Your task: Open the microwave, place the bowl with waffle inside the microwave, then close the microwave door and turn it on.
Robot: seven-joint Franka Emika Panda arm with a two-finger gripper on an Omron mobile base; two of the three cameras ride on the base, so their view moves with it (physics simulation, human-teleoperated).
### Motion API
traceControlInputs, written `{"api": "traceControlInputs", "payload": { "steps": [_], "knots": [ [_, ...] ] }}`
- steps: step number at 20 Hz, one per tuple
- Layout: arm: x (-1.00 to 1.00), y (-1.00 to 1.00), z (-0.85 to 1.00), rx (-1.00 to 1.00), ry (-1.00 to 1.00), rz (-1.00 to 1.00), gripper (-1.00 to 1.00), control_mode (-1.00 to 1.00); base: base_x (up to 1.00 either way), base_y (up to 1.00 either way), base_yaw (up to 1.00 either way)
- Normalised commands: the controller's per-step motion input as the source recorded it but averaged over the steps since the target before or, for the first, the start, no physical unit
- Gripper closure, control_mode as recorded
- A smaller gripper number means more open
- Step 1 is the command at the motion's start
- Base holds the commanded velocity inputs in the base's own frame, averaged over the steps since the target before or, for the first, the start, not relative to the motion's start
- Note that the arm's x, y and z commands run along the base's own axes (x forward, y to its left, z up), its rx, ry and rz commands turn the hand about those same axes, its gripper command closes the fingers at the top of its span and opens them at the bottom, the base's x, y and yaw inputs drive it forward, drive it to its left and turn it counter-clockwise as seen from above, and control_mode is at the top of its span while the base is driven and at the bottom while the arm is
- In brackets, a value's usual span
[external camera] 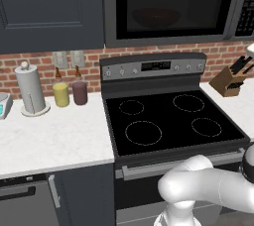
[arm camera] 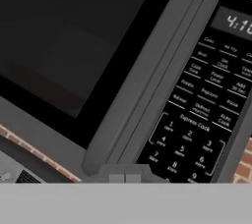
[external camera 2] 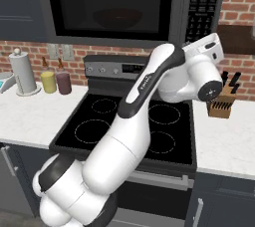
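Note:
The microwave (external camera: 173,7) (external camera 2: 114,2) hangs above the stove with the microwave door (arm camera: 74,46) closed. Through the dark glass the reddish-brown bowl (external camera: 156,18) (external camera 2: 118,18) shows dimly inside; I cannot make out the waffle. My gripper (arm camera: 124,176) is shut and empty, raised in front of the lower end of the door's long grey handle (arm camera: 147,70), just left of the button panel (arm camera: 197,115) (external camera 2: 201,2). In the right base view the white hand (external camera 2: 206,49) sits below that panel. No contact with the panel is visible.
A black-topped stove (external camera: 168,118) (external camera 2: 129,121) lies under the microwave. A wooden knife block (external camera: 229,80) (external camera 2: 221,104) stands on the right counter. A paper towel roll (external camera: 31,91), a yellow jar (external camera: 61,94) and a maroon jar (external camera: 79,92) stand on the left counter.

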Motion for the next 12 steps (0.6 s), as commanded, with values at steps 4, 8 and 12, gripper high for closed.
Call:
{"api": "traceControlInputs", "payload": {
  "steps": [4,8,12],
  "knots": [
    [0.14,0.00,0.00,0.00,0.00,-0.06,1.00,-1.00,0.00,0.00,0.00],
    [0.14,0.00,0.00,0.00,0.00,-0.04,1.00,-1.00,0.00,0.00,0.00],
    [0.17,0.00,0.00,0.00,0.00,-0.04,1.00,-1.00,0.00,0.00,0.00]
  ]
}}
